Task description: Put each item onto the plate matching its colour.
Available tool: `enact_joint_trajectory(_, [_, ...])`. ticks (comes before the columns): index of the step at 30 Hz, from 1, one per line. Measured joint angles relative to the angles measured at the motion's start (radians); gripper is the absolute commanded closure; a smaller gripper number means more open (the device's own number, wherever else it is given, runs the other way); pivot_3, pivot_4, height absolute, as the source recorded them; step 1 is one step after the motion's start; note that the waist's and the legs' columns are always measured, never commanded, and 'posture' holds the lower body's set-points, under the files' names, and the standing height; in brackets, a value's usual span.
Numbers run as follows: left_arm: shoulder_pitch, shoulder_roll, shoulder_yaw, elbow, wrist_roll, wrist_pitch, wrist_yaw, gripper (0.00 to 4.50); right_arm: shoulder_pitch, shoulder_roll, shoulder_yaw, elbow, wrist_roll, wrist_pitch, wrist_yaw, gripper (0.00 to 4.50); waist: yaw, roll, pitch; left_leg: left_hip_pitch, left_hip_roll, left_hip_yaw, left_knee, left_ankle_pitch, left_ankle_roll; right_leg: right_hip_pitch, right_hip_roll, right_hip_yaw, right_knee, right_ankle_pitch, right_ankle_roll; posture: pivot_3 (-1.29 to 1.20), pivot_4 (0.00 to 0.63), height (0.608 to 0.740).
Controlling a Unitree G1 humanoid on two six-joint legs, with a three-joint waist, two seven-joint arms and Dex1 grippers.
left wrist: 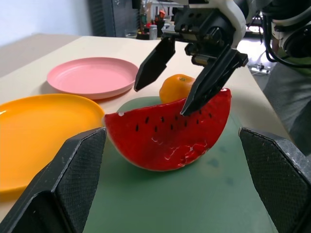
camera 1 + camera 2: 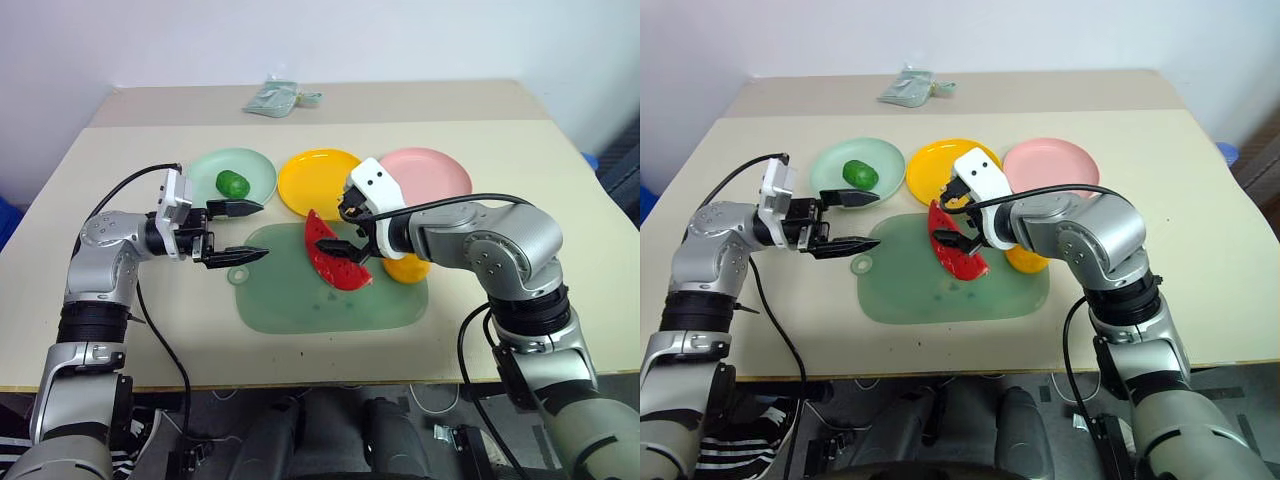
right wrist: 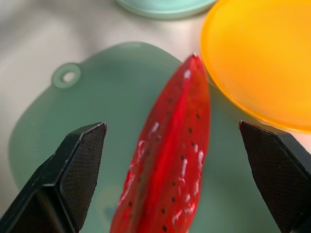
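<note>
A red watermelon wedge (image 2: 335,260) stands on its rind on the green mat (image 2: 300,300). My right gripper (image 2: 342,232) is open and lowered over the wedge, one finger on each side; the wedge (image 3: 170,160) lies between the fingers in the right wrist view. The round orange (image 2: 407,268) rests at the mat's right edge, partly hidden behind my right wrist. A dark-green ball (image 2: 232,183) sits on the mint green plate (image 2: 255,168). The yellow plate (image 2: 318,185) and the pink plate (image 2: 430,172) hold nothing. My left gripper (image 2: 263,230) is open, held level at the mat's left side, pointing at the wedge.
The mat has a ring handle (image 2: 238,275) at its left corner, just under my left gripper. A small pale green packet (image 2: 272,98) lies at the back of the table. The table's front edge (image 2: 300,385) runs close below the mat.
</note>
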Motion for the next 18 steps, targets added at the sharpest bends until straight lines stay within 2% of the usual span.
enact_joint_trajectory(8, [0.001,-0.004,0.000,-0.004,0.000,-0.004,0.014,0.03,0.029,0.002,0.024,0.001,-0.038,0.000,0.031,0.00,0.001,0.000,0.000,0.000,0.000,0.000,0.000,0.000,0.000,0.000,0.000,0.000,0.000,0.000,0.000,0.00,0.150,0.740])
enact_joint_trajectory(12, [0.001,-0.005,0.000,-0.006,0.000,-0.004,0.017,0.00,0.053,0.001,0.053,0.001,-0.054,0.000,0.049,1.26,0.000,0.000,0.000,0.000,0.000,0.000,0.000,0.000,0.000,0.000,0.000,0.000,0.000,0.000,0.000,0.00,0.150,0.740])
enact_joint_trajectory(16, [0.001,-0.005,0.000,-0.006,0.000,-0.008,0.021,0.00,0.059,-0.010,0.079,-0.004,-0.082,-0.027,0.069,3.25,0.000,0.000,0.000,0.000,0.000,0.000,0.000,0.000,0.000,0.000,0.000,0.000,0.000,0.000,0.000,0.00,0.150,0.740])
enact_joint_trajectory(18, [0.001,-0.005,0.000,-0.006,0.000,-0.015,0.022,0.00,0.059,-0.014,0.087,-0.005,-0.090,-0.038,0.078,3.25,0.001,0.000,0.000,0.000,0.000,0.000,0.000,0.000,0.000,0.000,0.001,0.000,0.000,0.000,0.000,0.00,0.150,0.740])
